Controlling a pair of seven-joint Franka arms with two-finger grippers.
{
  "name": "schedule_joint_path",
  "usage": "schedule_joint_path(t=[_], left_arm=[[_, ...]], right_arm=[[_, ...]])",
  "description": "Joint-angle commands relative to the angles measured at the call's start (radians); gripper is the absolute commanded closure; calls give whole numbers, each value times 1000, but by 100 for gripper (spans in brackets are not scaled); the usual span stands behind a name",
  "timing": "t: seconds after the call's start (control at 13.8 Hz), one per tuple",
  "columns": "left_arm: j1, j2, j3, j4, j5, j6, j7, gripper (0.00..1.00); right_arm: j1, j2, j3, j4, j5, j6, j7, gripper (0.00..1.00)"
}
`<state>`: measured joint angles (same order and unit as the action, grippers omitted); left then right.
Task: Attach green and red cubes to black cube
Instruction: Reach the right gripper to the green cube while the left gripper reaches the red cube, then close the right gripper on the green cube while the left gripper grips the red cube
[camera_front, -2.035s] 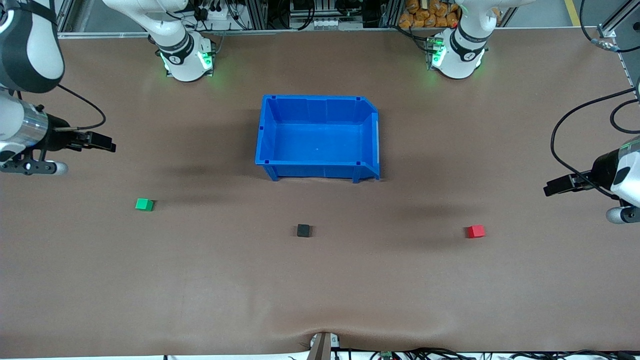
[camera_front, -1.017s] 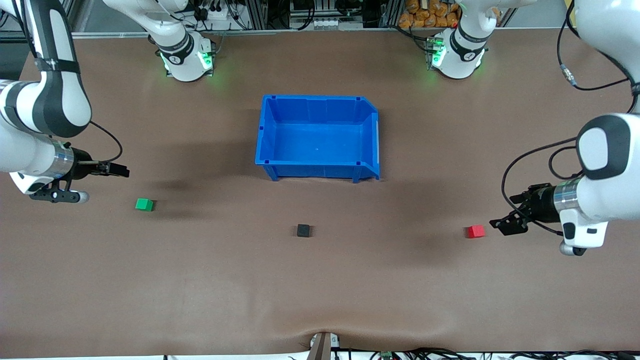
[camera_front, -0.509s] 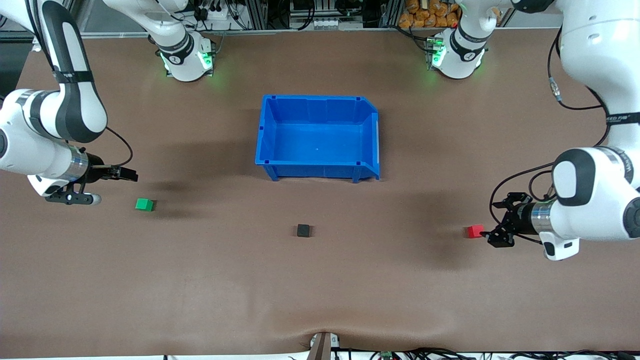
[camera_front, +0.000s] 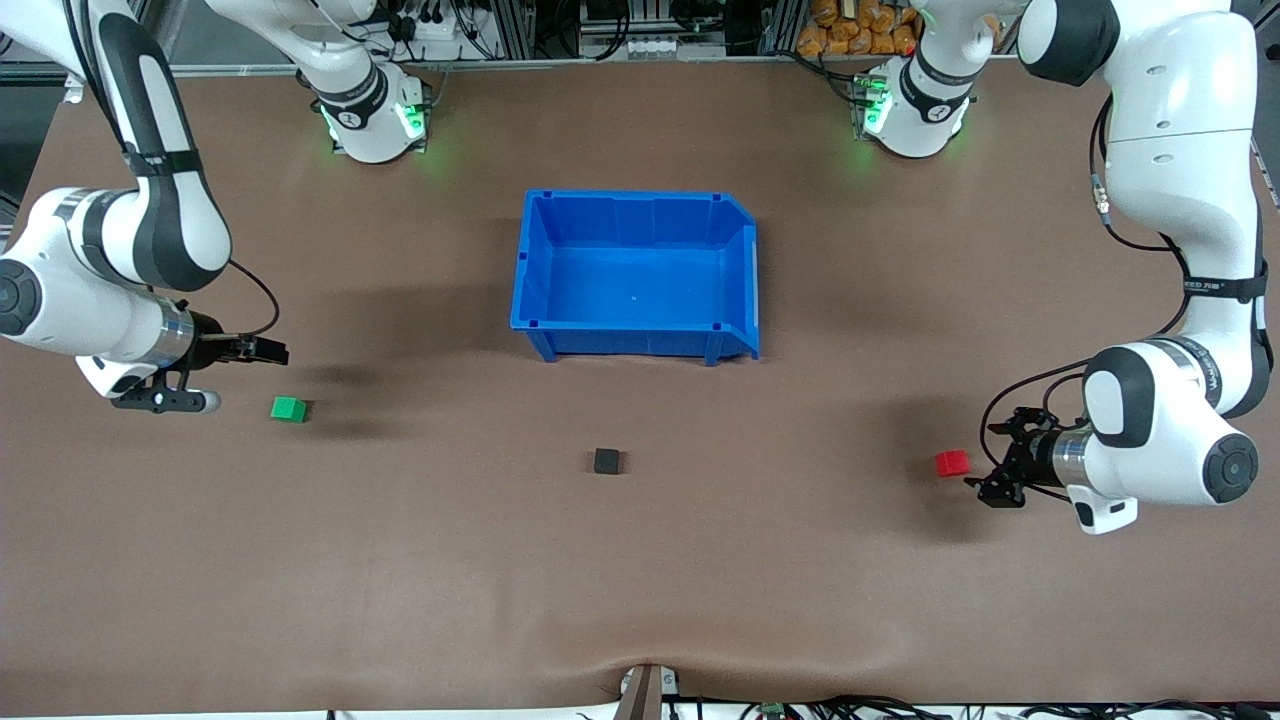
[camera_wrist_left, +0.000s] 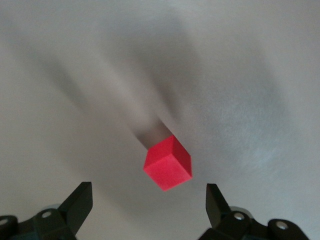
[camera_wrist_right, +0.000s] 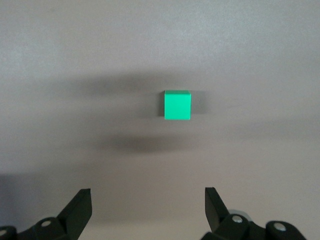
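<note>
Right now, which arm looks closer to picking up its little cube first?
The left. Its open hand sits right beside the red cube, which lies close ahead of its fingers in the left wrist view. The right hand, also open, is not as close to the green cube.
</note>
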<state>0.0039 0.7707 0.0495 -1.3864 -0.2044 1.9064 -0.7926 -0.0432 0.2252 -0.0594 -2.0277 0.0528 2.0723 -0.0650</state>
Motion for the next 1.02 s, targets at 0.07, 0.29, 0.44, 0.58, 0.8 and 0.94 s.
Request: schedule_joint_path(t=[0.07, 0.29, 0.44, 0.58, 0.8, 0.94], left_arm=[[-38, 1, 1, 21, 138, -3, 287, 0], [-64, 10, -7, 18, 168, 43, 458, 0], [-62, 13, -8, 10, 165, 98, 550, 0], [-58, 33, -10, 10, 157, 134, 585, 0], [-68, 58, -13, 9, 158, 177, 602, 0], [-68, 74, -13, 6, 152, 178, 642, 0]], right_arm=[[-6, 52, 0, -2, 7, 54, -9, 0], [-9, 129, 0, 1, 6, 152, -16, 0], [-13, 173, 0, 7, 2, 228, -30, 0], [-30, 218, 0, 15, 2, 284, -30, 0], [-32, 264, 0, 24, 2, 314, -29, 0], [-33, 286, 0, 26, 2, 322, -29, 0]])
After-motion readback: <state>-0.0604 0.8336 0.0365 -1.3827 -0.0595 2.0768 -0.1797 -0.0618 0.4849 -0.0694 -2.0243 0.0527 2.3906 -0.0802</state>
